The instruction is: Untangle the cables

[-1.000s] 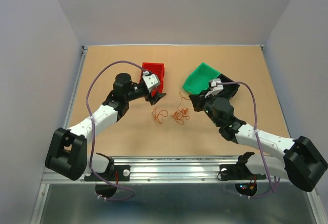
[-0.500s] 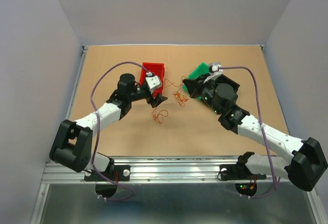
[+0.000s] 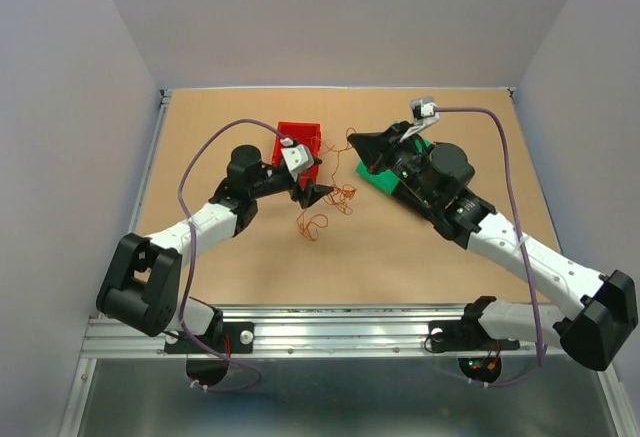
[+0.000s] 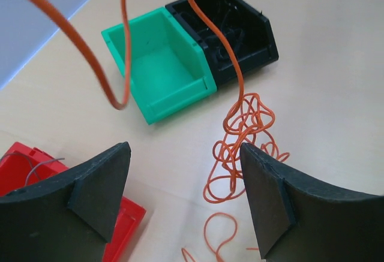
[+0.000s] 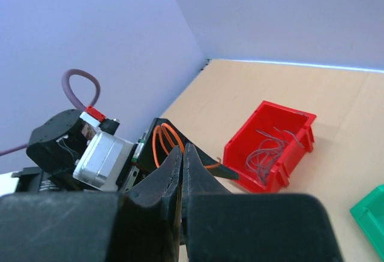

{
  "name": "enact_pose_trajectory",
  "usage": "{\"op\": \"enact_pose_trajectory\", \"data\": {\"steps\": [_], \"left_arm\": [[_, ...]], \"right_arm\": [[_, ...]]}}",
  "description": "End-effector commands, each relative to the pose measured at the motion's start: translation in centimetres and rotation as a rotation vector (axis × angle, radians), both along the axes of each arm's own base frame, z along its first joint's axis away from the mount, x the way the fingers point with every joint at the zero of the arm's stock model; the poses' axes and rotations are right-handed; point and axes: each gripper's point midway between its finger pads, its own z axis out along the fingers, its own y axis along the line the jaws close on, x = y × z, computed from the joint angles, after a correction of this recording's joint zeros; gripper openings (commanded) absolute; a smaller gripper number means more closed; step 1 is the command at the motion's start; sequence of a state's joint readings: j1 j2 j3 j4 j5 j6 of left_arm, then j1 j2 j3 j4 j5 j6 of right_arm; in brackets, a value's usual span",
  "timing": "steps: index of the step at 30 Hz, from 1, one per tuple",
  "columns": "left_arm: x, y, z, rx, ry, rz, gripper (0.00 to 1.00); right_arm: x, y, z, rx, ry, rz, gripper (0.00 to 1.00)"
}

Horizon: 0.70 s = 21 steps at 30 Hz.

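A thin orange cable (image 3: 343, 195) hangs in a tangled bunch from my right gripper (image 3: 352, 143), which is raised and shut on its upper end. In the right wrist view the orange loops (image 5: 163, 137) come out beside the closed jaws (image 5: 182, 154). A second orange loop (image 3: 311, 225) lies loose on the table. My left gripper (image 3: 313, 195) is open just left of the hanging bunch. In the left wrist view the tangle (image 4: 246, 124) sits near the right finger (image 4: 270, 196), with strands (image 4: 96, 64) dangling in front; nothing is gripped between the left gripper's (image 4: 186, 196) fingers.
A red bin (image 3: 300, 135) with grey wires (image 5: 267, 151) stands behind the left gripper. The green bin (image 4: 162, 70) is next to the black bin (image 4: 231, 34), which holds dark wires; my right arm covers most of both in the top view.
My right gripper has risen and swung left toward the red bin, lifting the orange tangle off the table. The left gripper has shifted right toward the hanging bunch, still open.
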State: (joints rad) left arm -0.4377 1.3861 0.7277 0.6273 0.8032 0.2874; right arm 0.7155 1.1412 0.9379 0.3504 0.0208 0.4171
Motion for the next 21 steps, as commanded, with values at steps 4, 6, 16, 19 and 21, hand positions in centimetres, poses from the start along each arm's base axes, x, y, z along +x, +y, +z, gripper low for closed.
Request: {"op": "enact_pose_trajectory", "data": {"steps": [4,6,16,19,21], "left_arm": [[-1.2,-2.1,3.7,-0.135,-0.046,-0.092,0.75],[-1.3,-2.4,3.1,-0.120,-0.039,-0.106,0.65],[-1.5,-3.7,-1.3,0.025,-0.031,-0.127,0.17],[-0.9,-3.6,-2.5,0.057,-0.020,-0.110,0.17],[-0.6,-3.6,-2.7,0.067,-0.020,-0.104,0.17]], "right_arm": [[-0.8,2.1,4.5,0.075,-0.049,0.103,0.01],[-0.5,2.2,4.8,0.083,-0.050,0.100,0.01],[0.1,1.5,9.3,0.154,-0.098,0.047,0.01],[0.1,0.2,11.9,0.185,-0.130,-0.005,0.01],[-0.3,-0.6,13.7,0.203,-0.155,-0.023,0.01]]}}
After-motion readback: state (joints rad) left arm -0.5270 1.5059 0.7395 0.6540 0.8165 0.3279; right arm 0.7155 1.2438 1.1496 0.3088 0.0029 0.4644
